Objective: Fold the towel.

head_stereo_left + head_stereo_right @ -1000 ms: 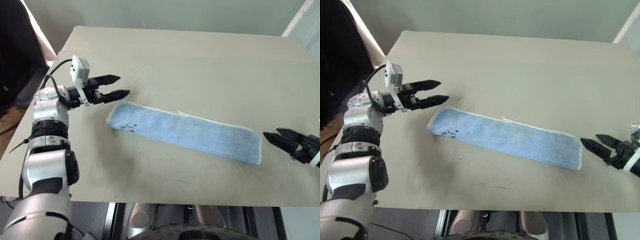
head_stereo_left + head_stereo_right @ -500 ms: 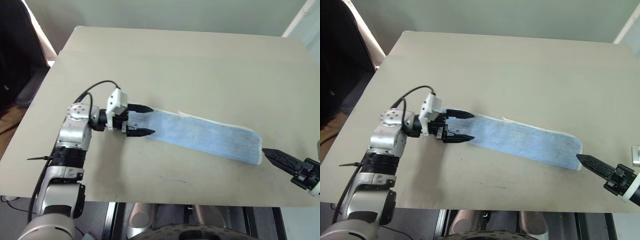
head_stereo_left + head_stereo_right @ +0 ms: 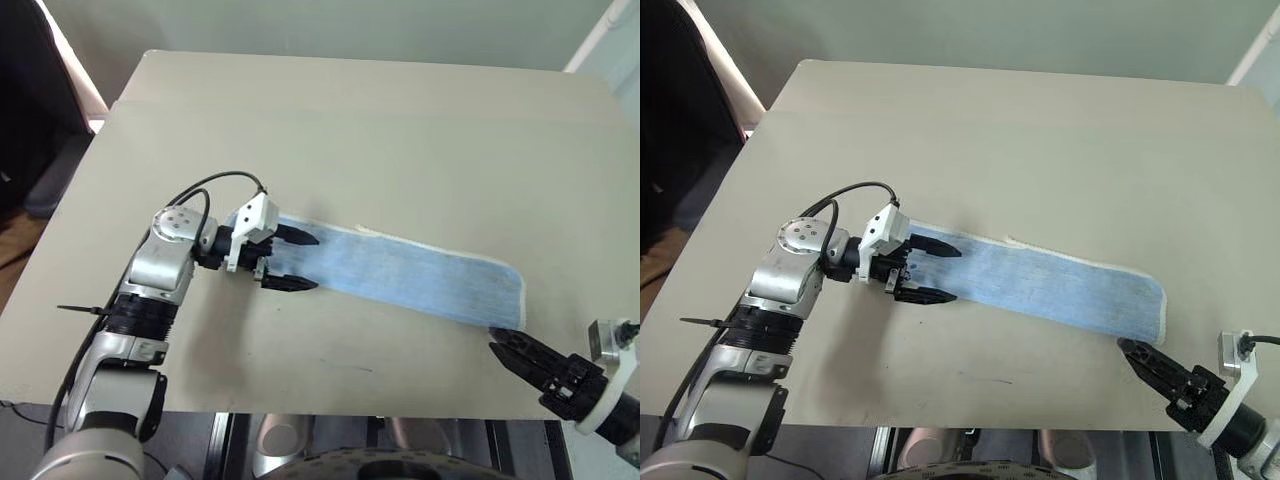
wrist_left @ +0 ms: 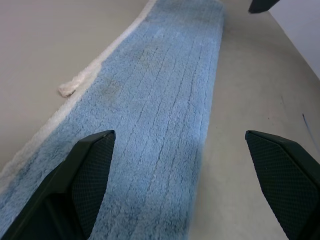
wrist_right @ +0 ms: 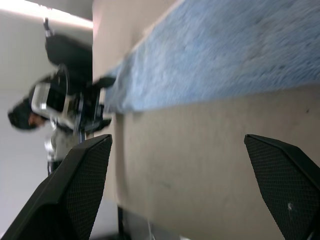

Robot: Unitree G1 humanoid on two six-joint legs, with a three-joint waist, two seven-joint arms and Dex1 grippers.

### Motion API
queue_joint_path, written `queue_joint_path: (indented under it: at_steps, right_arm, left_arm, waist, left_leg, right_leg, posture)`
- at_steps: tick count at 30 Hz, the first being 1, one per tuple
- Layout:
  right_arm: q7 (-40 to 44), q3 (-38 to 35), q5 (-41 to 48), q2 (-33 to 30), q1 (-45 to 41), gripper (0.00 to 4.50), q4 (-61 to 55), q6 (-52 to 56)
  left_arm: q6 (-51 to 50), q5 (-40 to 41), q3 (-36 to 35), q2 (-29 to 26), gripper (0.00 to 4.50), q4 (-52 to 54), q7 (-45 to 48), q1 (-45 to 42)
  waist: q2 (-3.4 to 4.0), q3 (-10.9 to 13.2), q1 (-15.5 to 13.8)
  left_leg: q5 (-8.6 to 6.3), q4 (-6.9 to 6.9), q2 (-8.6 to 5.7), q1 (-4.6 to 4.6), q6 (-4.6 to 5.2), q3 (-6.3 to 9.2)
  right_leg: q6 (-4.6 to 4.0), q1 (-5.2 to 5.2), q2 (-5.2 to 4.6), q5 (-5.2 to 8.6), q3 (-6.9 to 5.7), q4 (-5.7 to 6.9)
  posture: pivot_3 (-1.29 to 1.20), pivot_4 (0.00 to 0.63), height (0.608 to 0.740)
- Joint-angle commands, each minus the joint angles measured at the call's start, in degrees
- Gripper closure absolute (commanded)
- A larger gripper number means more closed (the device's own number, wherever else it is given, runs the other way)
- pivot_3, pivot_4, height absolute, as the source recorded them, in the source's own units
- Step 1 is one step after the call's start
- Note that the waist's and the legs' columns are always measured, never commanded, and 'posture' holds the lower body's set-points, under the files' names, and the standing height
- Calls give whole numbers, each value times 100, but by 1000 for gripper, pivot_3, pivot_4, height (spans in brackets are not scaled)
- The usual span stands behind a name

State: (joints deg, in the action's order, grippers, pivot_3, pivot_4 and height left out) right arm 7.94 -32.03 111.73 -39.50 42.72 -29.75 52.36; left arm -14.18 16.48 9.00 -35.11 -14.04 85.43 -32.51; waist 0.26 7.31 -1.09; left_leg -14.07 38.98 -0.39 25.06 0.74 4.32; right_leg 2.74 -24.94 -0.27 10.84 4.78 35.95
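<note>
Towel (image 3: 400, 270): a long, narrow strip of light blue terry cloth. It lies flat on the table (image 3: 400, 130), in the middle part, a little toward the near edge.
Long axis: it runs across the table from the robot's left to its right. The left end sits farther from the robot, and the right end comes nearer to the near edge, so the strip lies on a slant.
Edging: a white stitched border follows the far long side and goes around the right end. A small white tuft (image 4: 67, 90) sticks out from this far side.
Writing or marks: no letter or print can be read on the towel here. The left end is under the left gripper, so I cannot tell what is printed there.
Left gripper (image 3: 298, 262): its two black fingers are spread apart and nothing is between them. It is at the towel's left end and points along the strip toward the right. The far finger is over the cloth, and the near finger (image 4: 285, 175) is over bare table just beside the near long edge.
Right gripper (image 3: 1155, 368): fingers spread wide in the right wrist view, with nothing gripped. It is near the table's near edge, just beside the towel's right end and not touching it. It points toward the left, along the near side of the towel.
</note>
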Motion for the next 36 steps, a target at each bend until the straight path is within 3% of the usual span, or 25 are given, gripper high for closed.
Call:
queue_joint_path:
  at_steps: [1,6,18,36]
  right_arm:
    - [-348,133,127,74,45,26,-73,-226]
    - [-907,303,127,62,-199,26,225,-309]
    - [-2048,-50,127,301,-1425,26,981,-325]
    - [-2609,-329,127,798,-1327,26,817,-299]
  left_arm:
    - [-75,83,21,-33,0,237,22,-66]
    - [-102,-1,127,-39,0,376,-64,-64]
    - [-381,174,49,-27,0,752,-292,122]
    - [-146,133,98,108,0,318,-276,-81]
  waist:
    - [0,0,0]
    - [0,0,-1]
    - [-11,-7,4]
    - [-20,-14,-51]
  left_leg:
    - [-3,2,0,0,0,0]
    - [-13,8,0,-3,2,-1]
    - [-3,33,-1,-13,16,-4]
    - [-24,33,-4,-8,17,-4]
  right_leg:
    - [-2,0,0,1,0,0]
    - [-7,5,-2,1,0,0]
    - [44,23,-5,-10,4,-1]
    - [-15,21,-8,-24,4,-5]
  posture:
    - [0,150,740]
    - [0,150,740]
    - [0,150,740]
    - [0,150,740]
